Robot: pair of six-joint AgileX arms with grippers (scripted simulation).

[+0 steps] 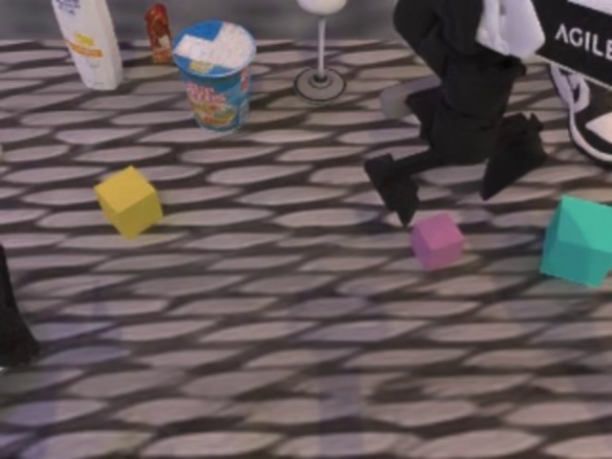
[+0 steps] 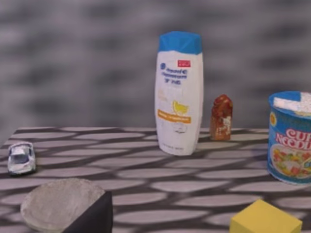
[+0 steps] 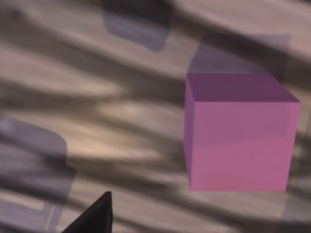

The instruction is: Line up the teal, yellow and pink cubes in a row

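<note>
Right gripper (image 1: 448,180) is above the small matte pink cube (image 1: 437,239), fingers spread wide, nothing between them: one dark finger (image 1: 394,187) sits just up-left of the cube, the other (image 1: 512,153) well off toward its 1 o'clock. So the cube is at about 6 o'clock from the gripper's midpoint, not between the fingers yet. In the right wrist view the cube (image 3: 239,131) fills one side and only one fingertip (image 3: 92,216) shows, clear of it, no contact.

Step in hand, as I read it: pick the pink cube. To do it well: shift toward 6 o'clock until the cube is centred in the gap, square the fingers to two opposite flat faces (the cube sits slightly rotated on the table), then descend and close. It's small, so an off-centre close would likely shove or twist it.

Further out: large matte teal cube (image 1: 579,239) at 3 o'clock of the pink one, near the table's right edge. Medium matte yellow cube (image 1: 128,201) well apart at 9 o'clock. No row yet.

Left gripper (image 1: 13,325) parked at the table's left edge; can't tell its finger state.
</note>
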